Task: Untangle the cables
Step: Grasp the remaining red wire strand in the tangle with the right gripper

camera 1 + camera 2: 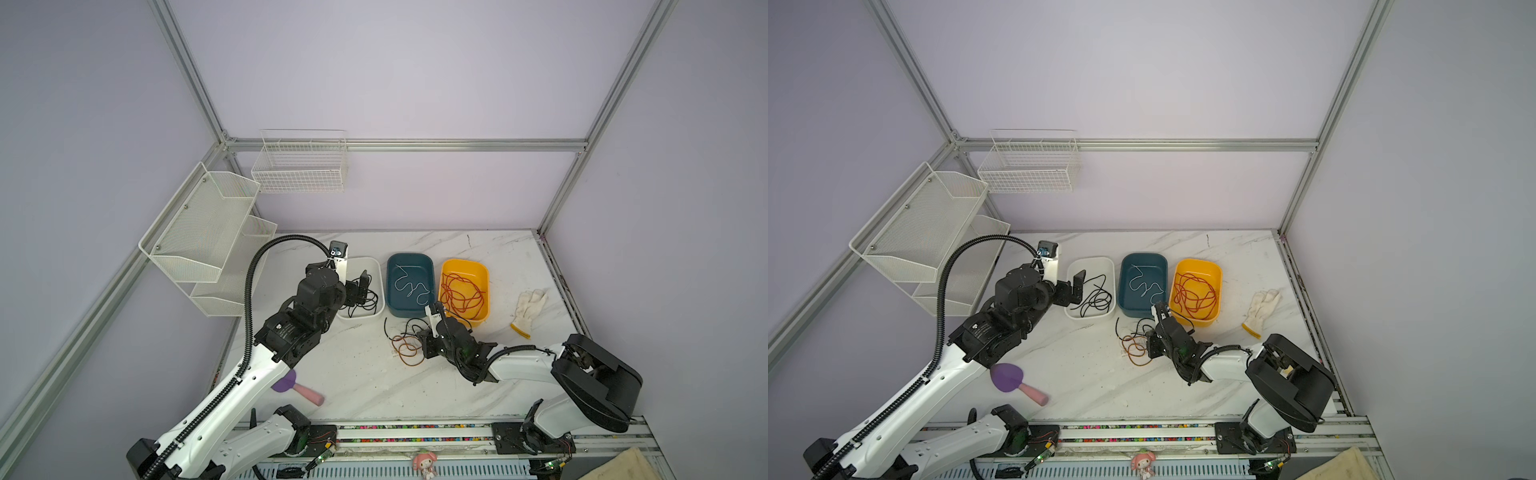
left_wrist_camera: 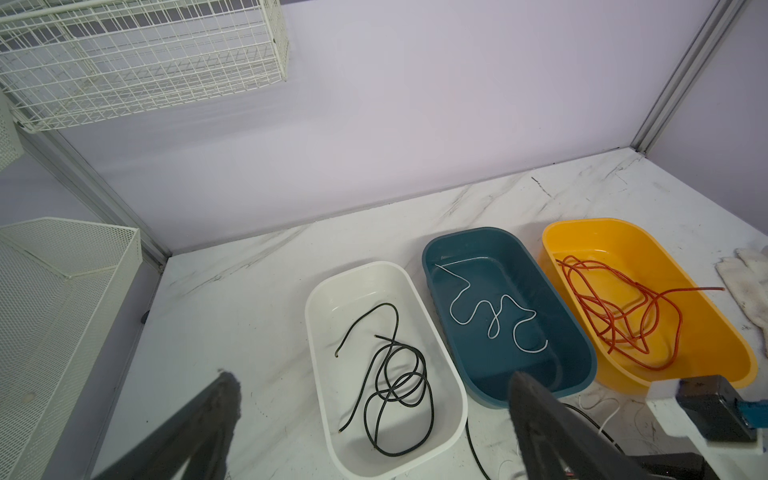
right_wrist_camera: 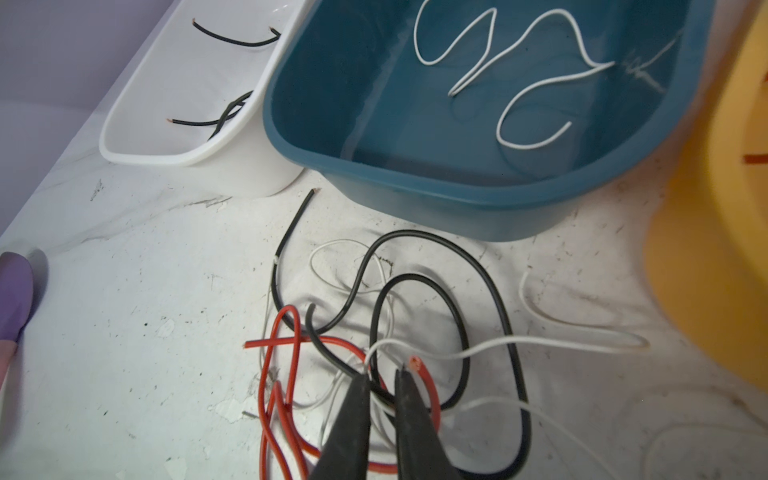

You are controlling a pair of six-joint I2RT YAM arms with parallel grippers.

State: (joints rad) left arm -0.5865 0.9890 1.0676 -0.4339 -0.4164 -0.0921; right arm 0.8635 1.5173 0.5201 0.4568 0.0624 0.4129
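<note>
- Dark teal rounded plastic tub: the landmark, standing on the white marble-patterned tabletop.
- White rounded plastic tub: just beside the teal tub, on its left.
- Yellow rounded plastic tub: just beside it, on its right.
- White knitted glove with a yellow cuff: further right, beyond the yellow tub.
- Purple scoop with a pink handle: well apart, to the front left.
- White wire basket: on the back wall, behind and left.
- White two-tier mesh shelf: on the left wall.
- Small pink plush doll: at the front rail.
</note>
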